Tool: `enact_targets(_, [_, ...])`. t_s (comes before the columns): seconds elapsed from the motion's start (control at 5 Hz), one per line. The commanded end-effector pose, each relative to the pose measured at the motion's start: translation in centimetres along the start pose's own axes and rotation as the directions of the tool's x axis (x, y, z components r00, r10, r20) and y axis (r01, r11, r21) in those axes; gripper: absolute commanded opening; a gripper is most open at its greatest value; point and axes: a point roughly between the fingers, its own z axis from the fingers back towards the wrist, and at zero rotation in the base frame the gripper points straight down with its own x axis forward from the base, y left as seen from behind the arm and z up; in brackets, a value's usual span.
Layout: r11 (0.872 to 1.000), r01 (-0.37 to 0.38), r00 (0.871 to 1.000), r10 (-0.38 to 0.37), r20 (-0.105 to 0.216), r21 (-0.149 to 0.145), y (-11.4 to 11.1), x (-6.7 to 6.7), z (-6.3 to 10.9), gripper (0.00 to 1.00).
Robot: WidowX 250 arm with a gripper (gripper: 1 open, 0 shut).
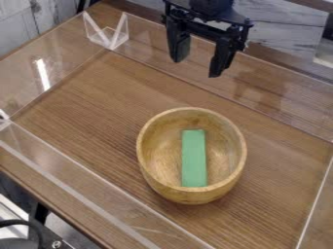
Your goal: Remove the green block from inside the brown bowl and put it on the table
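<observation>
The small flat bright green block (194,157) lies lengthwise inside the round, deep light-brown wooden bowl (155,136), which sits on the medium-brown wood-grain surface (92,97). The black tool (205,53) hangs above and behind the bowl — fingers apart, holding nothing, well clear of the rim.

Clear acrylic walls (78,209) catch light; grey floor (11,199) lies beyond.
</observation>
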Motion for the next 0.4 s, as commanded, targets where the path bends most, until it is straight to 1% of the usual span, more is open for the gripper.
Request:
enact_targets(0.0, [1.000,0.020,1.000,-0.020,-0.010,-0.002,0.1,-0.7,-0.5,1.00])
enact_targets(0.2, [0.999,-0.045,0.999,0.045,0.001,-0.012,-1.0,-2.6,0.9,1.00])
